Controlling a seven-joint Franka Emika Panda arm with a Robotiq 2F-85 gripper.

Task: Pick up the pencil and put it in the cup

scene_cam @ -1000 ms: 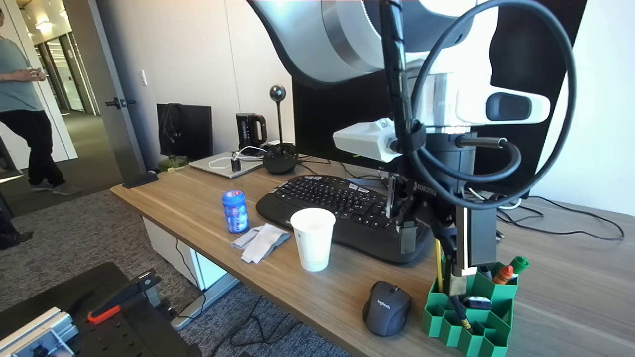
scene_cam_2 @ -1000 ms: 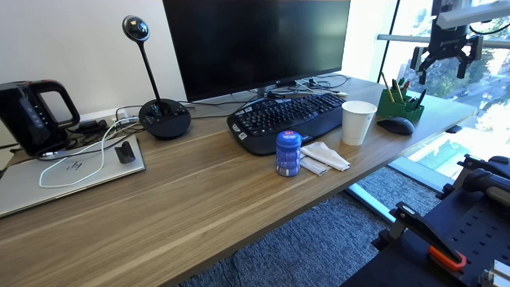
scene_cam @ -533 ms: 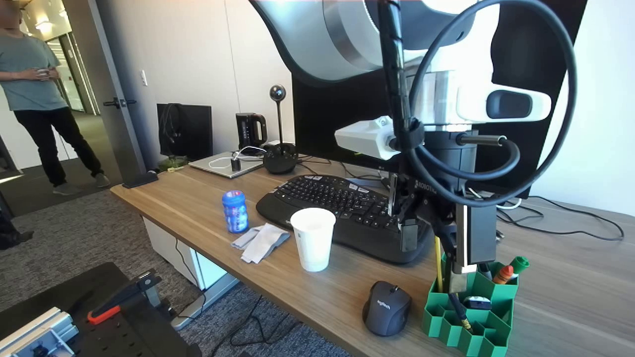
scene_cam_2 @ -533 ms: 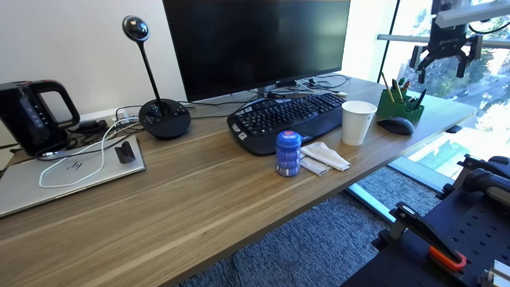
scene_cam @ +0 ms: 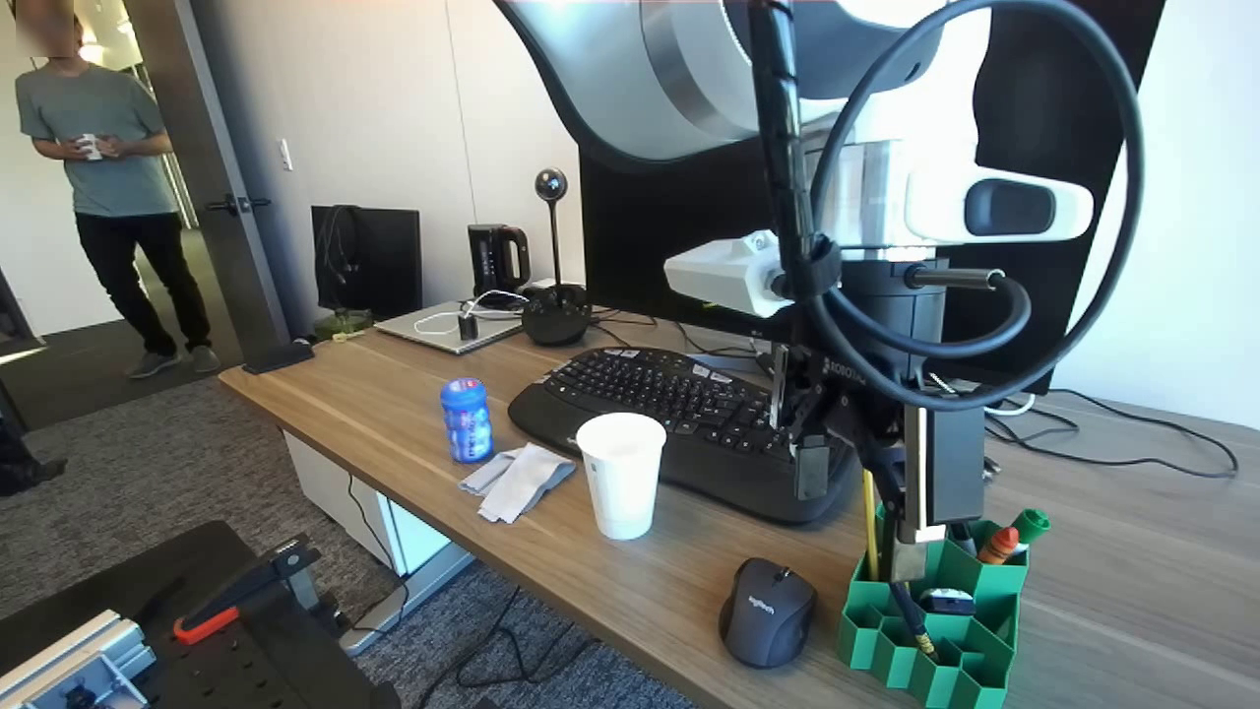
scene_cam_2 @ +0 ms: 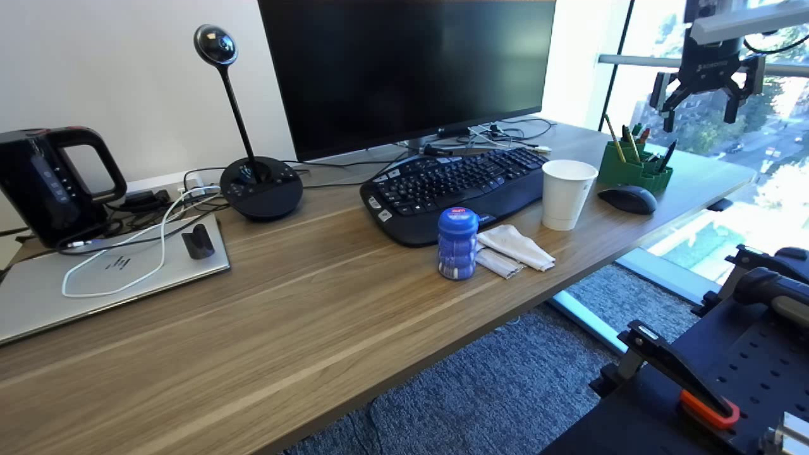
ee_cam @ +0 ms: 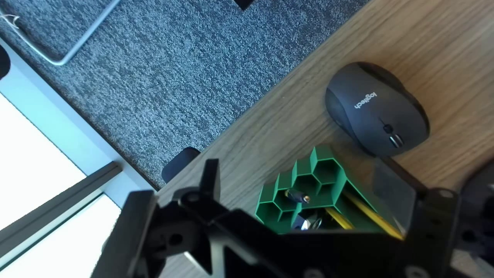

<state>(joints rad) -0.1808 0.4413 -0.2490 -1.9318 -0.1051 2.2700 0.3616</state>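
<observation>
The yellow pencil (scene_cam: 870, 522) stands leaning in the green holder (scene_cam: 891, 662); it also shows in an exterior view (scene_cam_2: 613, 136) and in the wrist view (ee_cam: 372, 214), where a second yellow stick (ee_cam: 339, 218) is partly hidden. The white cup (scene_cam: 622, 478) stands upright on the desk, left of the mouse; it also shows in an exterior view (scene_cam_2: 567, 194) and is out of the wrist view. My gripper (scene_cam: 860, 515) is open and empty above the holder, its fingers spread wide in an exterior view (scene_cam_2: 699, 115) and in the wrist view (ee_cam: 302, 185).
A dark mouse (scene_cam: 768, 612) lies between cup and holder. A black keyboard (scene_cam: 679, 414) lies behind the cup. A blue can (scene_cam: 466, 420) and folded cloths (scene_cam: 520, 481) are beside the cup. A monitor (scene_cam_2: 411, 69) stands at the back. A person (scene_cam: 113, 177) stands in the doorway.
My gripper rose very slightly at first and then stayed still, open throughout. The person in the doorway moved right and nearer. The pencil, holder and cup have not moved.
</observation>
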